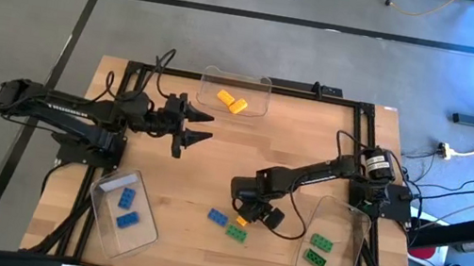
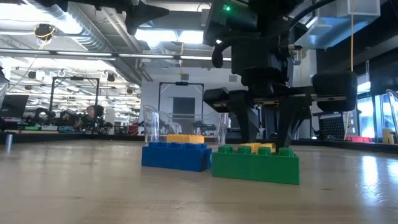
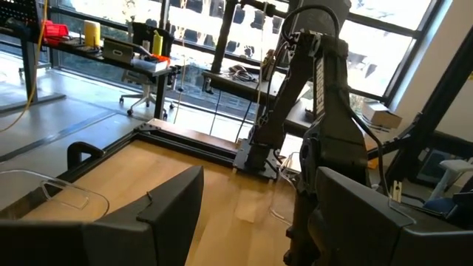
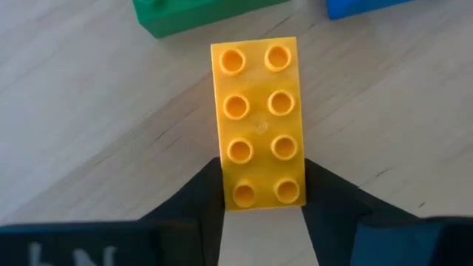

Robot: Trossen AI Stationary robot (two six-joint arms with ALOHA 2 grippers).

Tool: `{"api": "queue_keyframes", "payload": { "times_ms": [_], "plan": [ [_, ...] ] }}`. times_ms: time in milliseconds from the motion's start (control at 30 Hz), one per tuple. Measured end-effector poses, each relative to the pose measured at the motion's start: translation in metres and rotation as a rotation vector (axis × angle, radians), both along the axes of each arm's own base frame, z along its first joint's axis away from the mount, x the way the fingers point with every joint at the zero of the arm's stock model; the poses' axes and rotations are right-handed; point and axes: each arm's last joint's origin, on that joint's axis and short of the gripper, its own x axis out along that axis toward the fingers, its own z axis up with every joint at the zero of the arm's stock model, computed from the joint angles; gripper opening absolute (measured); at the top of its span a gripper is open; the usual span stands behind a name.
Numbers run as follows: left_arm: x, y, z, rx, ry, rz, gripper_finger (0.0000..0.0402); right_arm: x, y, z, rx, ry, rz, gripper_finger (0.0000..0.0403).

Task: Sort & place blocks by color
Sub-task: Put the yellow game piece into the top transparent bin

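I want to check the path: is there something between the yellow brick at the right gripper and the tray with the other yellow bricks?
Nothing visible blocks it. The yellow brick sits between the right gripper's fingers; bare table lies toward the top tray. The left gripper hovers beside that line.

Wooden table [image 1: 201, 180] with three clear trays [image 1: 123, 213], loose blocks [image 1: 229, 224].

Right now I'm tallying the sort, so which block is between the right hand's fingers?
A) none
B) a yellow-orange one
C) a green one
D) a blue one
B: the right wrist view shows the right hand with a finger against each long side of the yellow-orange block lying on the table.
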Motion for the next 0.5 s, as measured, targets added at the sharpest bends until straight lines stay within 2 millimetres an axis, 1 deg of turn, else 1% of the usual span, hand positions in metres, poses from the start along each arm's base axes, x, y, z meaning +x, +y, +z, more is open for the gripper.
{"api": "queue_keyframes", "payload": {
  "times_ms": [133,200,333,400,500],
  "plan": [
    [0.0,0.0,0.0,0.0,0.0,0.0,0.0253,-0.001,-0.001,0.001,-0.046,0.004,-0.019,0.0144],
    [0.0,0.0,0.0,0.0,0.0,0.0,0.0253,-0.003,-0.008,0.003,-0.065,0.035,-0.091,0.0144],
    [0.0,0.0,0.0,0.0,-0.001,0.006,0.0253,-0.014,-0.04,0.007,-0.047,0.197,-0.303,0.0144],
    [0.0,0.001,0.0,-0.001,-0.005,0.019,0.0253,-0.02,-0.056,0.01,-0.039,0.218,-0.387,0.0144],
    [0.0,0.001,0.0,0.003,-0.002,0.03,0.0253,-0.038,-0.08,0.015,-0.037,0.229,-0.503,0.0144]
  ]
}}
